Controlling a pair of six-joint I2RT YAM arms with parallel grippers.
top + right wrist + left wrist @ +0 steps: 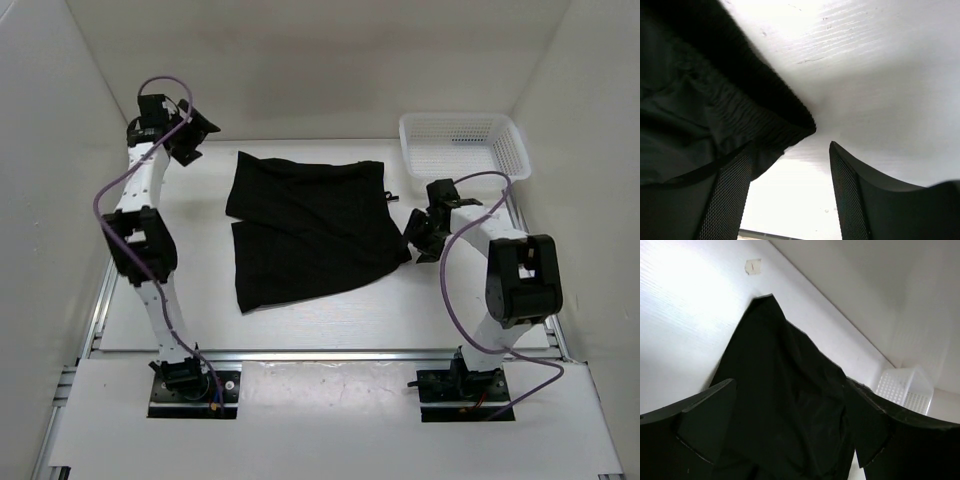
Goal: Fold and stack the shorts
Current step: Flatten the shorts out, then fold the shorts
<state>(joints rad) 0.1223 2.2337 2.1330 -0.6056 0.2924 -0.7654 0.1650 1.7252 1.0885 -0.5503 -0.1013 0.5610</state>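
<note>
Your shorts (310, 230) lie flat on the counter (400, 310) — left fingers (705, 425) spread, clear of them; right fingers (855, 200) spread just beside, empty.

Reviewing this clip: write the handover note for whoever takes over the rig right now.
Left gripper: open, empty, raised near the far left corner of the shorts.
Right gripper: open, empty, beside the waistband at the shorts' right edge.
Shorts: spread flat mid-table, no fold visible.
White basket: far right.
Done: shorts laid out.
Left: fold, then stack.
</note>
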